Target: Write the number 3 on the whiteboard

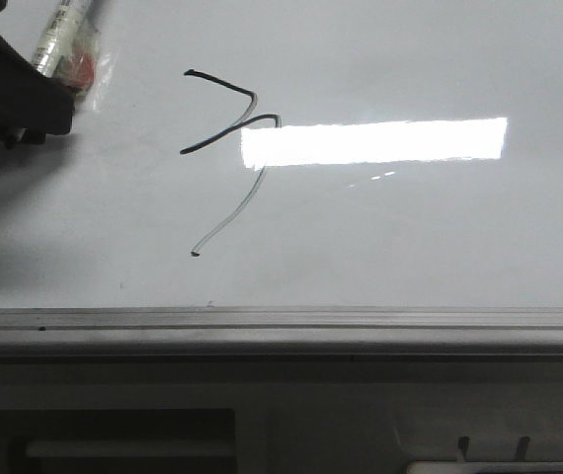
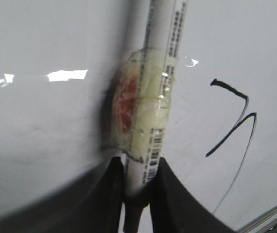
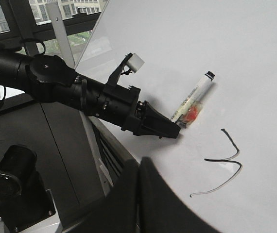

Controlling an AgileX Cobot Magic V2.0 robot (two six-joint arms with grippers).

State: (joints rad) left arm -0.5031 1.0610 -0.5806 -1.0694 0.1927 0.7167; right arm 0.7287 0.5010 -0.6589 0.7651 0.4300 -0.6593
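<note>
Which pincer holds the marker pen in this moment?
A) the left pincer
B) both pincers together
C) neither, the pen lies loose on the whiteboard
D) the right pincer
A: in the left wrist view the left pincer is shut on the marker pen, beside the number 3.

number 3 (image 1: 232,133): crooked black line, faint tail | whiteboard (image 1: 410,237): glossy, flat

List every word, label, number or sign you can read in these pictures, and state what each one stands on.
"3": crooked black marker numeral drawn on the glossy pale grey-white whiteboard.
Barcode with small print on the white marker pen, held in the left hand: too small and blurred to read.
Nothing else is legible.
</note>
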